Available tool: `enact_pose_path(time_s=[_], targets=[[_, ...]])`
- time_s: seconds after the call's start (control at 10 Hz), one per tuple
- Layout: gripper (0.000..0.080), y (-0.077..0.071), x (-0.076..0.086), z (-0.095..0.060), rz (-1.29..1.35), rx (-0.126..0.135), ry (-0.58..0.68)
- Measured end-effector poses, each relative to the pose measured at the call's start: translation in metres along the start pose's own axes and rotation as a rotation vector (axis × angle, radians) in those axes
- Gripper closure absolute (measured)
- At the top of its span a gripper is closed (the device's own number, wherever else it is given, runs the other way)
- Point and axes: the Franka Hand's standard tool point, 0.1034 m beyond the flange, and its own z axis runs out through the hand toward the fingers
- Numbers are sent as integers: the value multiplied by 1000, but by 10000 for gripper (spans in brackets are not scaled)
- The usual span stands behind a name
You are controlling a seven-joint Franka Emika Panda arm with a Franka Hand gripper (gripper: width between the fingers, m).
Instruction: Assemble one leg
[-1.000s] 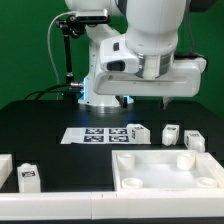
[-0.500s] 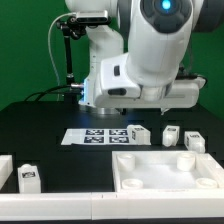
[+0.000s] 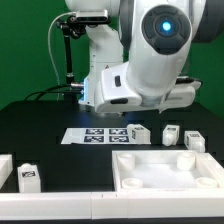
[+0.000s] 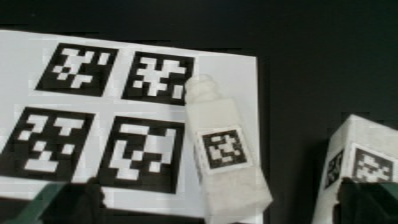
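Black desk (image 3: 40,118) is carrying the marker board (image 3: 90,135), 1 leg (image 3: 136,132) lying on it at 3 o'clock. The pincer (image 3: 148,100) is hovering above, and it is mostly open.

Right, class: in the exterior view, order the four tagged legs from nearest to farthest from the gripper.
1. Board-side leg, at the end of the marker board.
2. Middle leg, further toward the exterior view's right.
3. Right-end leg, farthest right.
4. Front-left leg, front left corner.
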Motion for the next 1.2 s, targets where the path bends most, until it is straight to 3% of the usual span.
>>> enact_pose_path(time_s=[0.3, 0.7, 0.9, 1.2], targets=[[150, -4, 10, 35, 34, -20, -28], [150, -3, 11, 34, 34, -19, -25], [150, -3, 17, 51, 44, -22, -22], [180, -2, 21, 55, 45, -24, -14]])
